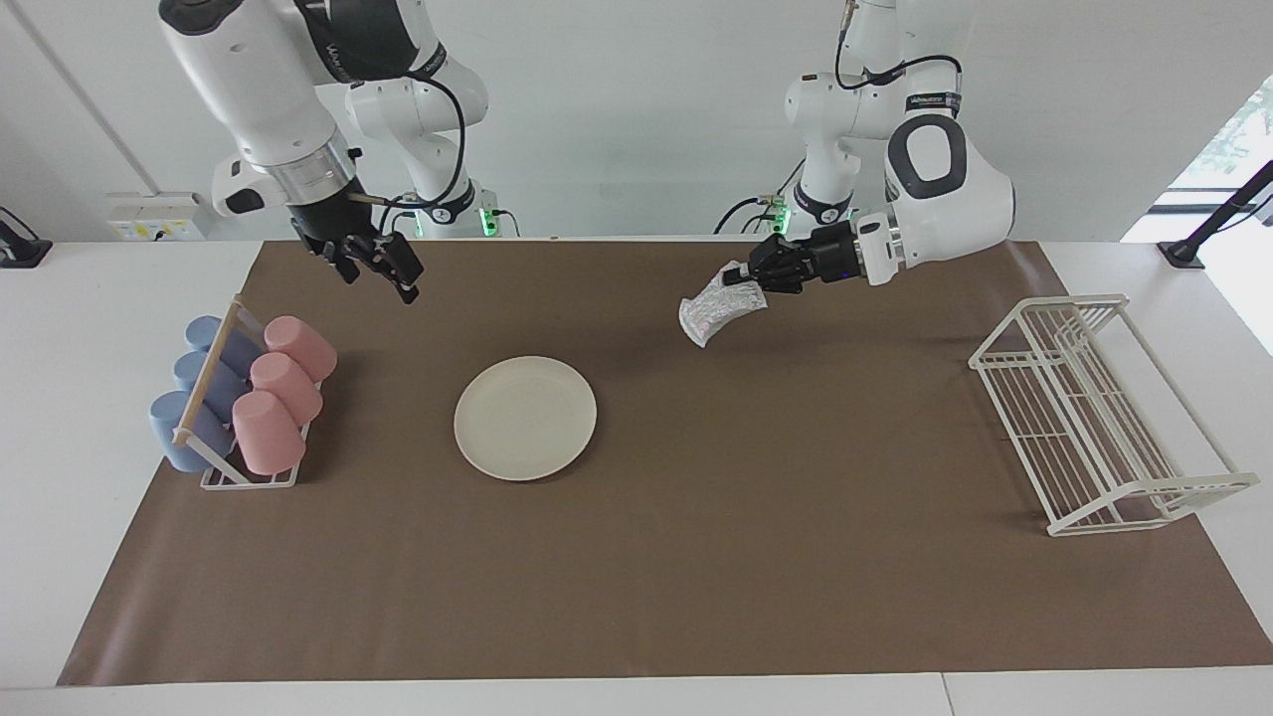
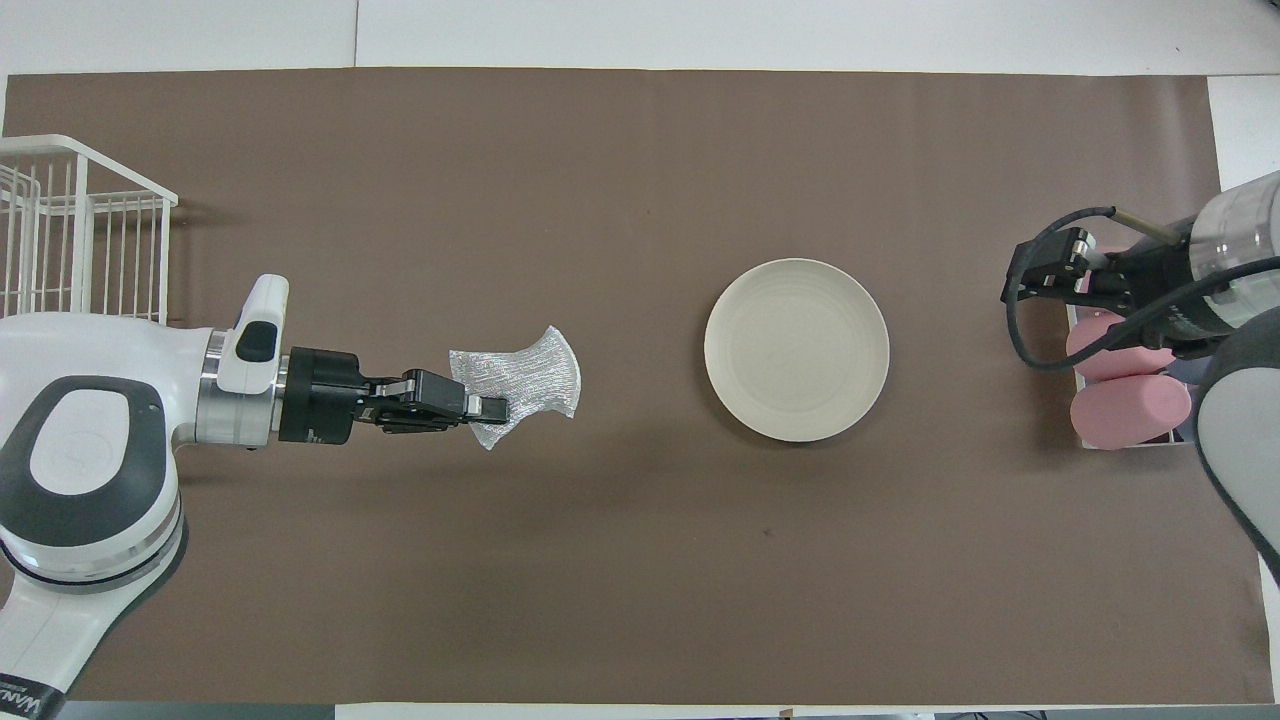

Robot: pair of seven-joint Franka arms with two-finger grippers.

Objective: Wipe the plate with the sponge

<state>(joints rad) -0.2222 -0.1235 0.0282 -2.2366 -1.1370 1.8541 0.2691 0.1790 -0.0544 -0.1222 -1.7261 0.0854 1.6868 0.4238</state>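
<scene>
The left tool [image 1: 748,280] pinches only 1 corner of the floppy sponge [image 1: 714,310] in the upper middle, so it may slip before reaching the plate [image 1: 525,418] at middle, while the right tool [image 1: 383,261] hangs open.

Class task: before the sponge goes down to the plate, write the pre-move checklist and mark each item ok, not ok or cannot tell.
1. Sponge gripped by the left end effector: ok.
2. Sponge over the plate: not ok, it hangs over bare mat toward the left arm's end.
3. Plate top free of objects: ok.
4. Right end effector open, off the plate, up near the cup rack: ok.
5. Plate held against sliding: not ok, nothing holds it.
</scene>
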